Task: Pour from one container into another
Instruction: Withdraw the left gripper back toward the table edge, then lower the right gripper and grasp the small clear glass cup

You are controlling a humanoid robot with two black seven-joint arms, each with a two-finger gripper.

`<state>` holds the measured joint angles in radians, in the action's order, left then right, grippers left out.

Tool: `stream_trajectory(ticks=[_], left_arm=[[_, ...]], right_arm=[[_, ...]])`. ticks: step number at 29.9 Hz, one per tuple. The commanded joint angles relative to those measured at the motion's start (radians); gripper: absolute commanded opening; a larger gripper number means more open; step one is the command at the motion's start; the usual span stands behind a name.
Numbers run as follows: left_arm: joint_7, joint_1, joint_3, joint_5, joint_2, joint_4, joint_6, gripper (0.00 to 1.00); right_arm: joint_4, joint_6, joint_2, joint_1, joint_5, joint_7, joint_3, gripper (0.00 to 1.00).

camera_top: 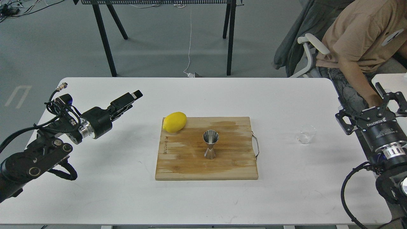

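Standing upright mid-board (190,165), the jigger (210,144) offers its mouth; the cup (306,134) waits beside the spread right end effector (372,103). Left end effector (133,97) is wide open.

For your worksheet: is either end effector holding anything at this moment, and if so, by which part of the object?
Nothing is held. The left end effector and right end effector are both empty; the glass cup sits untouched on the table.

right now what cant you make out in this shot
- Glass cup, head view: too clear and small to show whether it holds liquid.
- Jigger: its inside is in shadow; contents unknown.
- Left gripper: seen side-on and dark, so finger gap unclear.
- Right gripper: open; its outer finger runs off the frame's right edge.
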<state>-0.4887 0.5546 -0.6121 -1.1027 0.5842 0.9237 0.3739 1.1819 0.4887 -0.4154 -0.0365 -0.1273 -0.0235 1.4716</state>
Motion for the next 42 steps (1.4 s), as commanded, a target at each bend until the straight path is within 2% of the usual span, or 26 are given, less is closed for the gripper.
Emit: stream_trajectory(ticks=[1, 7, 13, 15, 21, 24, 27, 35, 42], left_arm=[[0.000, 0.004, -0.017, 0.139, 0.048, -0.009, 0.115, 0.94], [0.000, 0.013, -0.020, 0.449, 0.071, -0.144, 0.115, 0.94], [0.000, 0.010, -0.018, 0.593, 0.080, -0.157, 0.115, 0.94], [0.000, 0.008, -0.018, 0.596, 0.080, -0.157, 0.115, 0.94], [0.000, 0.004, -0.018, 0.598, 0.077, -0.157, 0.115, 0.94], [0.000, 0.002, -0.018, 0.596, 0.074, -0.157, 0.115, 0.94], [0.000, 0.001, -0.018, 0.598, 0.069, -0.157, 0.115, 0.94], [0.000, -0.002, -0.018, 0.596, 0.065, -0.160, 0.115, 0.95], [0.000, -0.004, -0.014, 0.596, 0.063, -0.161, 0.115, 0.95]], right_arm=[[0.011, 0.000, 0.003, 0.000, -0.002, 0.000, 0.000, 0.99], [0.024, 0.000, 0.024, -0.005, -0.052, -0.010, -0.014, 0.99], [0.106, 0.000, 0.018, 0.044, -0.231, -0.016, -0.042, 0.99], [0.180, -0.121, 0.015, 0.082, -0.274, -0.016, -0.036, 0.99], [0.344, -0.640, 0.018, 0.130, -0.298, -0.015, 0.044, 0.99], [0.386, -0.829, 0.015, 0.132, -0.296, -0.016, 0.064, 0.99], [0.400, -0.962, 0.010, 0.127, -0.296, -0.018, 0.062, 0.99], [0.386, -0.977, 0.009, 0.092, -0.285, -0.035, -0.023, 0.99], [0.288, -0.977, 0.012, 0.027, -0.284, -0.042, -0.105, 0.99]])
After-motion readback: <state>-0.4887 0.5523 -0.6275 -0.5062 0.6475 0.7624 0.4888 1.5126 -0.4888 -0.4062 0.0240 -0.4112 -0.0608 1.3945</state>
